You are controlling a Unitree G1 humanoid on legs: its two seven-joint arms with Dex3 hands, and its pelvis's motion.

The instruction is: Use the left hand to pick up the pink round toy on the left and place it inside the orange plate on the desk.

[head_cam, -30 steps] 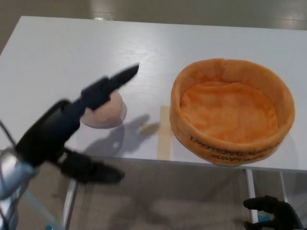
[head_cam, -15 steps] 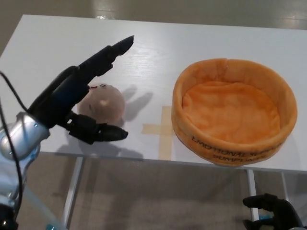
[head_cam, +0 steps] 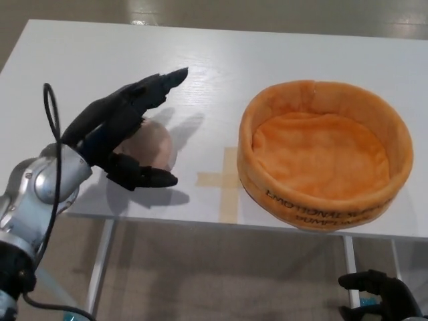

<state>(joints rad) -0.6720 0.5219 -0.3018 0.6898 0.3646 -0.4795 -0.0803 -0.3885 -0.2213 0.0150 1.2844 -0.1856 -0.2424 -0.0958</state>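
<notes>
The pink round toy (head_cam: 152, 144) lies on the white desk (head_cam: 221, 60) left of centre, partly covered by my left hand (head_cam: 124, 134). That hand hovers over the toy, open, with its fingers (head_cam: 157, 85) spread above it and the thumb (head_cam: 148, 178) low on the near side. The orange plush plate (head_cam: 326, 152) sits on the right part of the desk with nothing in it. My right hand (head_cam: 382, 295) hangs below the desk edge at the bottom right, only partly in view.
A tan tape cross (head_cam: 226, 180) marks the desk between toy and plate. The desk's front edge runs just under the toy and plate; grey floor shows below it, with a desk leg (head_cam: 101, 267) there.
My left hand has come down and gone over the toy. The toy, plate and right hand have not moved.
</notes>
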